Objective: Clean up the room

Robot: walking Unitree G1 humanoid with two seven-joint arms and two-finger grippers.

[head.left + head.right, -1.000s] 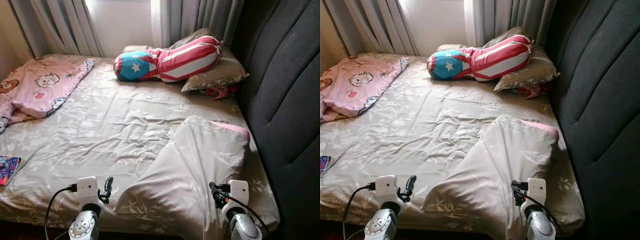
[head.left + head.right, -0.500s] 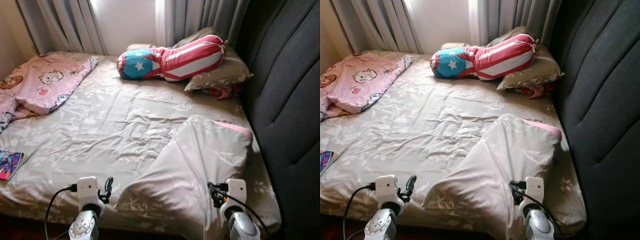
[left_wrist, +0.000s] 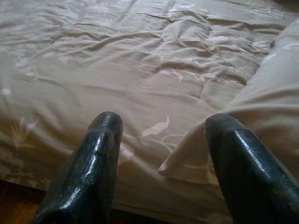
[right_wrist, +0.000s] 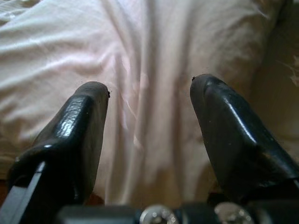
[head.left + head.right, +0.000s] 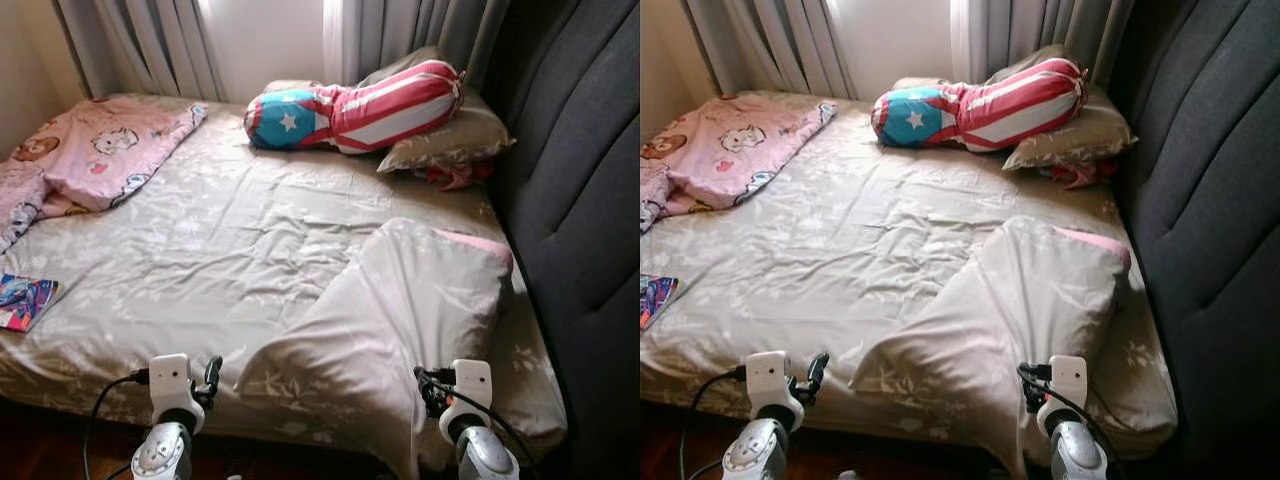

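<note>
The pillow (image 5: 400, 320) lies askew at the bed's (image 5: 230, 250) near edge beside the headboard (image 5: 580, 200), likely the thing to straighten. The right hand (image 4: 149, 121), released, aims straight at it; the left hand (image 3: 161, 140), also released, faces its corner.
</note>
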